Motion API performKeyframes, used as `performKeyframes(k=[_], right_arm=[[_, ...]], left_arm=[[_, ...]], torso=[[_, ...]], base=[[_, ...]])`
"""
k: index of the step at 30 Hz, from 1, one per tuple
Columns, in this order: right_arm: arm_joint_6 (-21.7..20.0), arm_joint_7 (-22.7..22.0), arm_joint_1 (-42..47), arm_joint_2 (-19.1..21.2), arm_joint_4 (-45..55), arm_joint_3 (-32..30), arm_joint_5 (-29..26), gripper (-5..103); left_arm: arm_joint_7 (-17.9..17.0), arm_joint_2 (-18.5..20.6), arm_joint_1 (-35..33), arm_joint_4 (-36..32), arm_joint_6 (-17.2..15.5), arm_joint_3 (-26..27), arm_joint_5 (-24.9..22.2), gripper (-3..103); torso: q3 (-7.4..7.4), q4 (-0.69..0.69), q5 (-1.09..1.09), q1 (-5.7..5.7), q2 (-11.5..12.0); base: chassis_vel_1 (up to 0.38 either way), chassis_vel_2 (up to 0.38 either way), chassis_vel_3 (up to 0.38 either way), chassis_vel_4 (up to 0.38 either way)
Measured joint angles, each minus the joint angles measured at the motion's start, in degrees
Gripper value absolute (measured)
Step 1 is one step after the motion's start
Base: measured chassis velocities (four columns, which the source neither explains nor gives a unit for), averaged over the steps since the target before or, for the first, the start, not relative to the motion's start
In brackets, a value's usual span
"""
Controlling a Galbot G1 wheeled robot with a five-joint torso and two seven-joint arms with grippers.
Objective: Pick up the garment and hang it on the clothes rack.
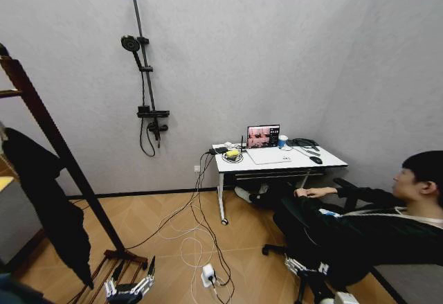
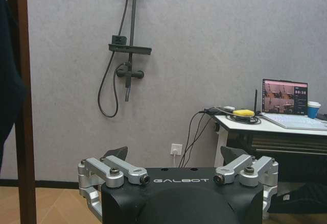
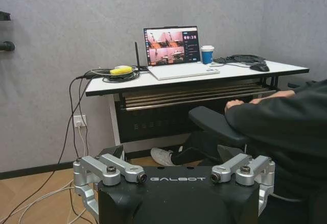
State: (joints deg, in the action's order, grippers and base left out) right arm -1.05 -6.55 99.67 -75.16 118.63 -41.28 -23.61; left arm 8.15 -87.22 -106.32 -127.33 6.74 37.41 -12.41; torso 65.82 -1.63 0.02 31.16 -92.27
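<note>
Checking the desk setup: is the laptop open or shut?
Open. The laptop stands on the white desk with its lid raised and its lit screen showing pictures; the head view shows the same.

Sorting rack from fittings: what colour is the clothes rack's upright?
Dark reddish-brown wood; the clothes rack shows best in the head view.

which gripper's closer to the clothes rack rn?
Left. The left gripper hangs low just beside the clothes rack base, open and holding nothing. The right gripper sits low on the far side, over by the desk chair, also open.
</note>
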Motion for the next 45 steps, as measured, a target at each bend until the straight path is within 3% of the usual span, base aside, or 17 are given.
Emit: performKeyframes(k=[45], right_arm=[[0.0, 0.0, 0.0, 0.0, 0.0, 0.0, 0.0, 100]], left_arm=[[0.0, 0.0, 0.0, 0.0, 0.0, 0.0, 0.0, 100]], torso=[[0.01, 0.01, 0.0, 0.01, 0.0]], base=[[0.349, -0.344, -0.343, 0.347]])
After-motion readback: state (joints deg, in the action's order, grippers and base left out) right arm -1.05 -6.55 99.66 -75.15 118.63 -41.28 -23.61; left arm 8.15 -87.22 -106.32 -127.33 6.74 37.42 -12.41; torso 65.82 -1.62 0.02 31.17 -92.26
